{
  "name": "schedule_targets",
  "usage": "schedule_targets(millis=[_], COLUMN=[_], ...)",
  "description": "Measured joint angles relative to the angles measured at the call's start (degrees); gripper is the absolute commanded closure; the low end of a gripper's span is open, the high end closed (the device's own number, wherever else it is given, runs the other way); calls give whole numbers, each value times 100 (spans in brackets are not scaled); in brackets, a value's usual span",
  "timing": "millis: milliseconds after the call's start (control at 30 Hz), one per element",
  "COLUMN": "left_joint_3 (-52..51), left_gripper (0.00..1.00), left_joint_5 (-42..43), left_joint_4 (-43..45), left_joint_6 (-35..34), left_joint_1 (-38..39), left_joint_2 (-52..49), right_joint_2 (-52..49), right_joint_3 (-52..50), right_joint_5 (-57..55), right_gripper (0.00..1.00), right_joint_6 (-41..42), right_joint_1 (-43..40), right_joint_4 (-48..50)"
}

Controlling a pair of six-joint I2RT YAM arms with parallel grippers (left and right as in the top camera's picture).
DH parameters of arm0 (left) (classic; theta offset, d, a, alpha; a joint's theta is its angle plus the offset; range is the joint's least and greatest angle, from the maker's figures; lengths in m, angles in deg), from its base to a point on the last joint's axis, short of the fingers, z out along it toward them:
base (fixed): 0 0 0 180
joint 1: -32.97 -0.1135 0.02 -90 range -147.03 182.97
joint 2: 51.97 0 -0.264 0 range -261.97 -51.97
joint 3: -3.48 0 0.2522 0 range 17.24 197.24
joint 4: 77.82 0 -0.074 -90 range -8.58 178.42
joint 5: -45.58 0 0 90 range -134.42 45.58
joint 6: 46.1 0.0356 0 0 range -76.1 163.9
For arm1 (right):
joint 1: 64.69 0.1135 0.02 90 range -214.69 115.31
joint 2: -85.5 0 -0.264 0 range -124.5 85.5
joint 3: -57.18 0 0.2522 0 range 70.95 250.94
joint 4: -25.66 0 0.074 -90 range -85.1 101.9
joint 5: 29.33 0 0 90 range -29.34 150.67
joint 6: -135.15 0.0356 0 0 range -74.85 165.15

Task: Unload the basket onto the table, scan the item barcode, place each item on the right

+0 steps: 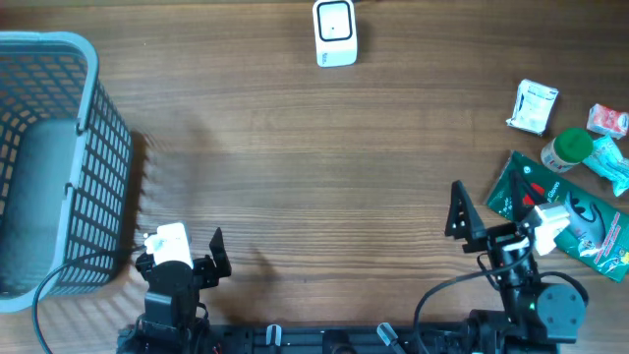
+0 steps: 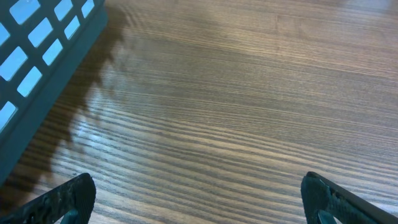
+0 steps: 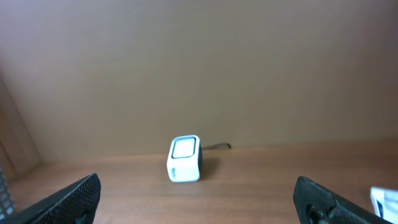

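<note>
We've got both sets of jaws spread wide and empty: left gripper (image 2: pixel 199 205) over the grained wooden table (image 1: pixel 324 167) beside the grey lattice basket (image 1: pixel 98 167), right gripper (image 3: pixel 199 199) by the flat, glossy green pouch (image 1: pixel 593 224) at the right edge. The boxy white scanner (image 1: pixel 335 31) sits far centre.

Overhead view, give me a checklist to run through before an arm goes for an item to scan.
1. Left gripper open and empty: ok.
2. Right gripper open and empty: ok.
3. White box-shaped scanner stands alone at the far edge of the brown wooden table: ok.
4. Items lie apart for a clean pick: not ok; green-capped white bottle, pale blue wrapper and dark green flat packet touch or overlap.
5. Small white carton lies by itself: ok.
6. A barcode faces up: cannot tell.
</note>
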Motion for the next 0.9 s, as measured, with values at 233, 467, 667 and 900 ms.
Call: schedule_targets(millis=[233,467,667,900], left_joint_3=[0,0,0,0], left_gripper=[0,0,0,0], left_joint_5=[0,0,0,0], left_joint_4=[0,0,0,0], left_joint_6=[2,0,0,2], left_joint_1=[0,0,0,0], left_joint_2=[0,0,0,0], right_joint_2=[11,26,26,26], right_joint_3=[-931,-1147,-1147,-1147], right_joint_5=[-87,-173,-173,-173], right_gripper=[0,0,0,0], right_joint_6=[15,83,83,83], right_joint_1=[0,0,0,0], right_joint_4=[916,339,334,334])
